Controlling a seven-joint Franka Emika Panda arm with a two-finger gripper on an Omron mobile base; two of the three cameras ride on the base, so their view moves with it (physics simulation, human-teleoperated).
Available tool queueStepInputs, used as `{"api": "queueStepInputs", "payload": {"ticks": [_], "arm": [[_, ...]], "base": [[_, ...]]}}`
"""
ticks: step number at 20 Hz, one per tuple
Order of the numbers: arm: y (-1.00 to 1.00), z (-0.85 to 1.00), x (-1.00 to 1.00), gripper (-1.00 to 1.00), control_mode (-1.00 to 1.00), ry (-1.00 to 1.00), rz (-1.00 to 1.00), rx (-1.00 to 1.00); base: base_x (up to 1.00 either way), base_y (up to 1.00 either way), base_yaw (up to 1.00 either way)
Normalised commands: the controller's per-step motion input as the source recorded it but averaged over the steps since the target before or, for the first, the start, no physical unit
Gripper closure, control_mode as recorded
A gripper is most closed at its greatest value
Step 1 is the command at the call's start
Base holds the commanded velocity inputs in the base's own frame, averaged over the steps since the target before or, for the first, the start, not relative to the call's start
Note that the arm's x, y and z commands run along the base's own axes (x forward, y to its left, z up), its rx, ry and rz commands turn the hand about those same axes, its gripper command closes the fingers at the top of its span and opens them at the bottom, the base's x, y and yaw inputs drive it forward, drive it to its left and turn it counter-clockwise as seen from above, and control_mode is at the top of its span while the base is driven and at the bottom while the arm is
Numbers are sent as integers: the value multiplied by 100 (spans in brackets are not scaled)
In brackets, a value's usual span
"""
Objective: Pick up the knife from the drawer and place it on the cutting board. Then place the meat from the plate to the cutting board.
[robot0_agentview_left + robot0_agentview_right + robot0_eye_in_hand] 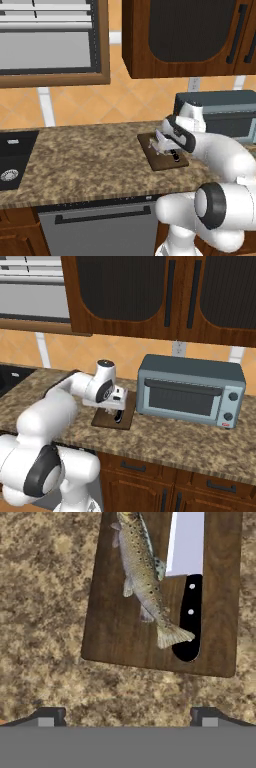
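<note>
The meat (145, 577) — a speckled fish — lies flat on the cutting board (115, 637), just beside the knife (189, 587), its tail touching the black handle. Above the board's near edge, the jaws stand wide apart, holding nothing. The fish looks light, limp and slippery — best gripped across its thick middle.

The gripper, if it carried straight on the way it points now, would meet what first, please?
Probably the cutting board or the fish-shaped meat lying on it beside the knife; the gripper is open above them, depth unclear.
</note>
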Motion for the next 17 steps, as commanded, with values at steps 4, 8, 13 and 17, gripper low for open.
{"api": "queueStepInputs", "payload": {"ticks": [4, 8, 13, 17], "arm": [[-1, 96, -99, -100, -100, 0, 0, 0], [0, 100, -88, -100, -100, 0, 0, 0], [0, 100, -81, -100, -100, 0, 0, -3], [4, 84, -77, -100, -100, 0, 0, -9]], "base": [[0, 0, 0], [0, 0, 0], [0, 0, 0], [0, 0, 0]]}}
